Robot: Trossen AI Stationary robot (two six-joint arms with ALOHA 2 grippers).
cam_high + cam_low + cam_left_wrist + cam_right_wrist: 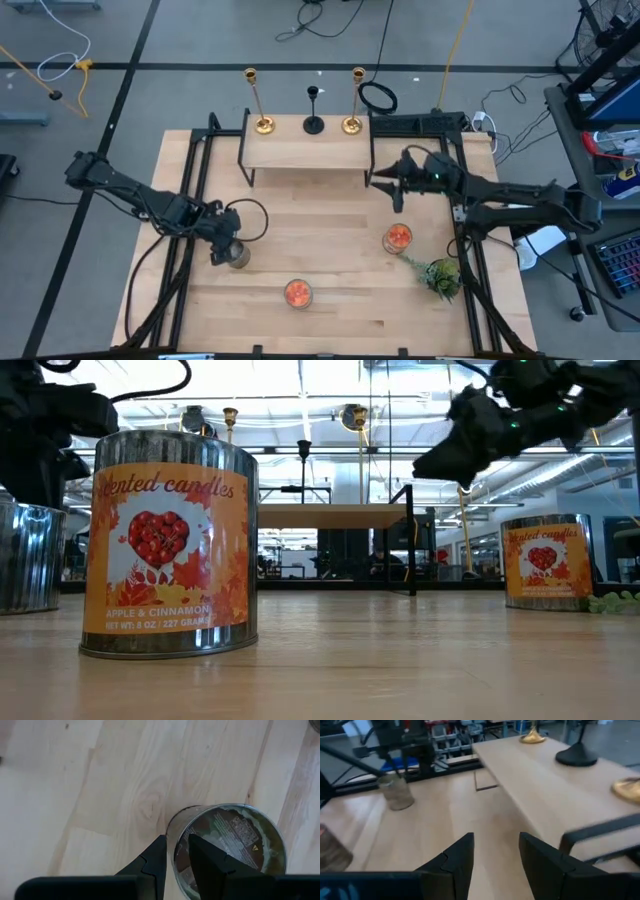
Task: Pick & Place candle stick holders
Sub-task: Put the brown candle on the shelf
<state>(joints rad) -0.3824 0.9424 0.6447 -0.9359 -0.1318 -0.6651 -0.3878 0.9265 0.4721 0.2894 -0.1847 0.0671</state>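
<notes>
Two tall gold candle stick holders and a shorter black one stand on their round bases on a raised wooden shelf at the table's far side. Their bases also show in the right wrist view: gold, black, gold. My right gripper is open and empty, just off the shelf's right end and above the table. My left gripper is at the table's left, part open at the rim of an empty metal tin. My left gripper is around the tin's rim wall, not yet gripping it, with one finger inside the tin and the other outside. The fingers come from above, pointing down. The tin is upright with its open top up; in the low view its bottom looks set on the table.
Two labelled candle tins stand on the table, one near the front middle and one at the right. A green plant sprig lies at the right front. The shelf's black frame legs stand close to my right gripper.
</notes>
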